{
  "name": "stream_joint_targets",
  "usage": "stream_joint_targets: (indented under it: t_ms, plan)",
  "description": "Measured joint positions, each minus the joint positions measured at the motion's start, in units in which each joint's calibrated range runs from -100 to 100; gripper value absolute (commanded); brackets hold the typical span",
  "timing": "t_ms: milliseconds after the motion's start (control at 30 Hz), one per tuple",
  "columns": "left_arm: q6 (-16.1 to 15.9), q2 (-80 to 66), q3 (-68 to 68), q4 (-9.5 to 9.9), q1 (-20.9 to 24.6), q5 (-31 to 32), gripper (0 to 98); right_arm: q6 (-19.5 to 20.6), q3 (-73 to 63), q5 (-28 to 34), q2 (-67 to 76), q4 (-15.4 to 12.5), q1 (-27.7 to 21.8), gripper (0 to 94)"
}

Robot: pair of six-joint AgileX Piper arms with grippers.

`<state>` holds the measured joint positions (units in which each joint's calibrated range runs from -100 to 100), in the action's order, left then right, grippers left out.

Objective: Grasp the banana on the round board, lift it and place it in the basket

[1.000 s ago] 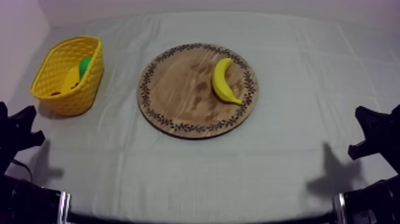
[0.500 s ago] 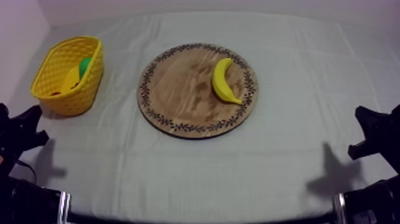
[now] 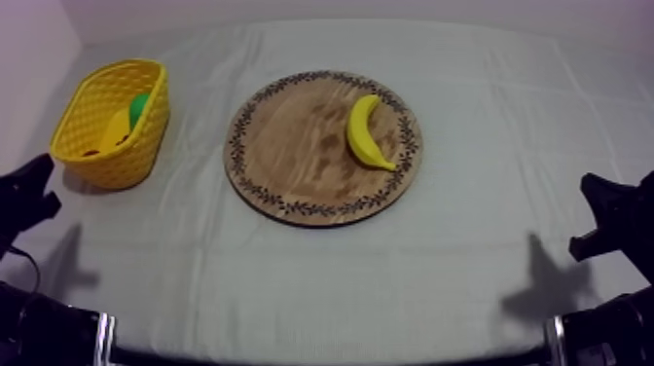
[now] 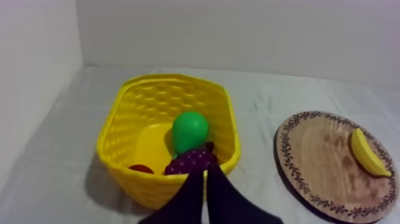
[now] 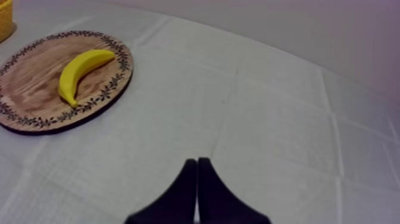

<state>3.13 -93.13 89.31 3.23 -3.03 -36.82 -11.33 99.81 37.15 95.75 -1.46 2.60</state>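
The yellow banana [image 3: 368, 132] lies on the right half of the round wooden board [image 3: 292, 146] at the table's middle. The yellow basket [image 3: 109, 122] stands at the far left. My left gripper [image 3: 39, 185] is raised at the left edge, just in front of the basket; in the left wrist view its fingers [image 4: 205, 179] lie together as a narrow wedge, shut on nothing. My right gripper [image 3: 589, 214] rests low at the right edge, far from the board, and is likewise shut [image 5: 197, 173]. The right wrist view has the banana [image 5: 80, 71] on the board [image 5: 36, 95].
Inside the basket [image 4: 137, 107] lie a green toy fruit [image 4: 190, 131], a bunch of grapes [image 4: 191, 161], a small red fruit [image 4: 141, 169] and a yellow piece [image 4: 152, 146]. The board [image 4: 309, 161] with the banana [image 4: 368, 154] lies beside it. Open cloth surrounds the board.
My left gripper has risen a little. The right arm, banana, board and basket have not moved.
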Motion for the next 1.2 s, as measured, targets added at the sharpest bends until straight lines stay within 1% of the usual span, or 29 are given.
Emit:
stream_joint_targets:
  t_ms: [267,433,567,700,967,1200]
  plan:
    - [0.8,12.4,-15.2,0.26,-0.7,-2.0,0.0,0.0,0.0,0.0,0.0,0.0,0.0,0.3]
    - [-0.1,21.7,-26.1,0.55,-1.9,-5.5,0.0,0.0,0.0,0.0,0.0,0.0,0.0,0.3]
    - [0.1,29.4,-35.3,1.16,-3.3,-8.8,0.0,0.0,0.0,0.0,0.0,0.0,0.0,0.3]
    - [1.5,37.5,-45.2,2.08,-5.3,-13.4,0.0,0.0,0.0,0.0,0.0,0.0,0.0,0.3]
    - [5.2,54.7,-66.8,3.40,-10.2,-25.0,0.0,0.0,0.0,0.0,0.0,0.0,0.0,0.3]
    - [8.3,68.3,-82.9,4.76,-14.5,-28.5,0.0,0.0,0.0,0.0,0.0,0.0,0.0,0.3]
